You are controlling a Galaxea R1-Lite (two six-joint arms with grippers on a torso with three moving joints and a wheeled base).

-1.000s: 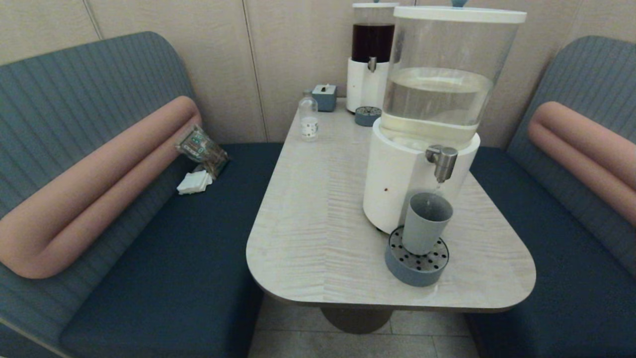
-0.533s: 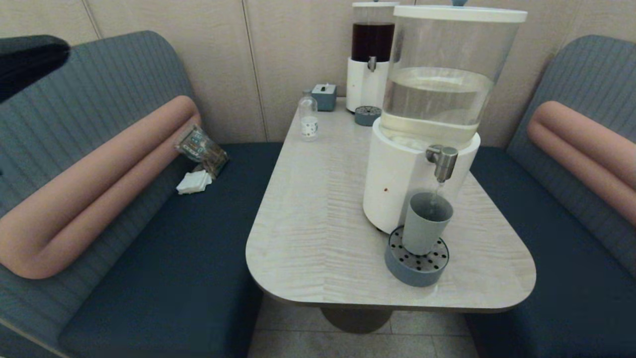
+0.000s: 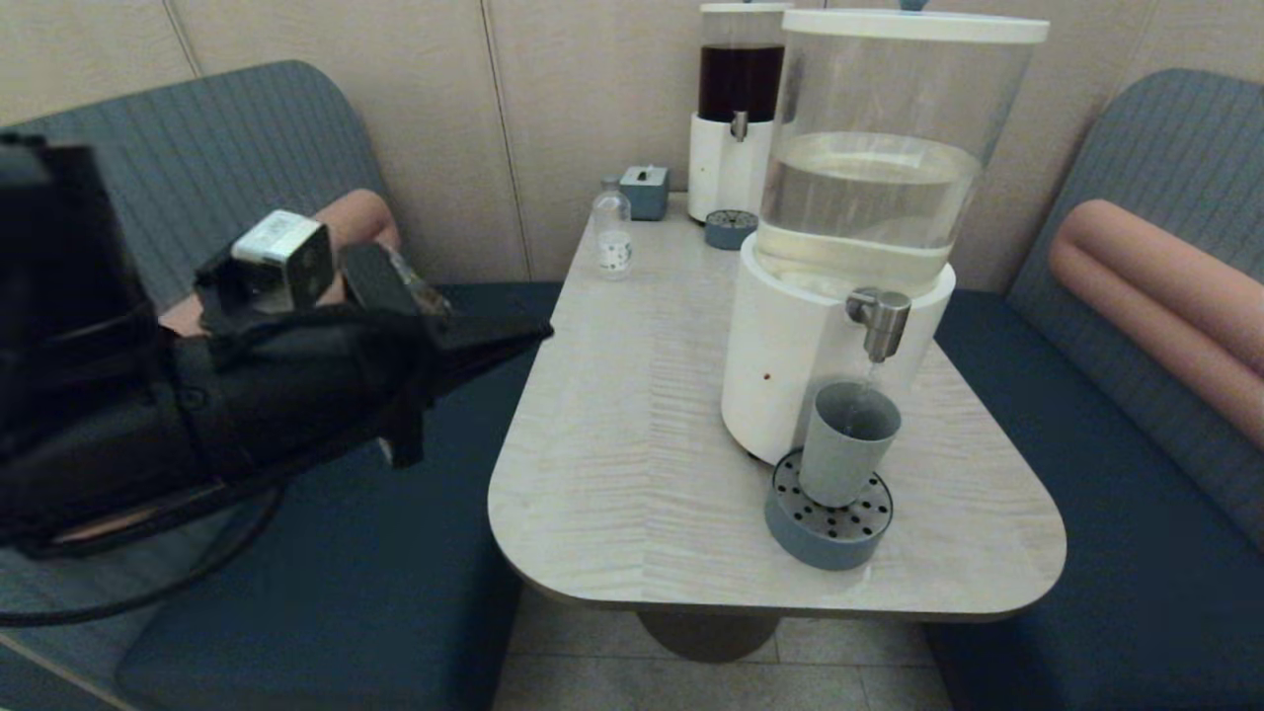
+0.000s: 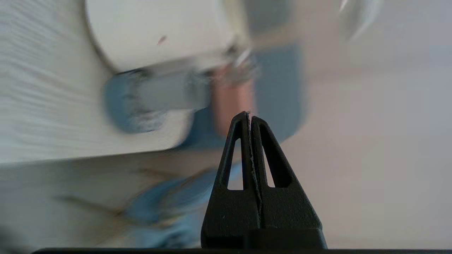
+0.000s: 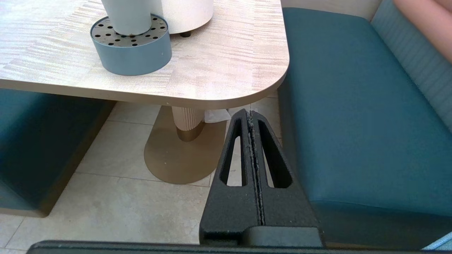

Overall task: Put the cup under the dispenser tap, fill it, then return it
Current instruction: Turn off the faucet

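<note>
The grey-blue cup stands upright on the round perforated drip tray, directly beneath the brushed-steel dispenser tap of the large clear-tank dispenser. A thin stream runs from the tap into the cup. My left gripper is shut and empty, raised over the left bench, pointing toward the table, well apart from the cup. In the left wrist view the cup shows blurred ahead of the left gripper. My right gripper is shut and empty, low beside the table; the cup's base shows on the tray.
A smaller dark-liquid dispenser, its own small tray, a clear bottle and a small blue box stand at the table's far end. Napkins and a packet lie hidden behind my left arm. Benches flank the table.
My left arm has swung in from the upper left edge into full view, its shut fingers now reaching the table's left edge. The cup, tray and stream stay as before.
</note>
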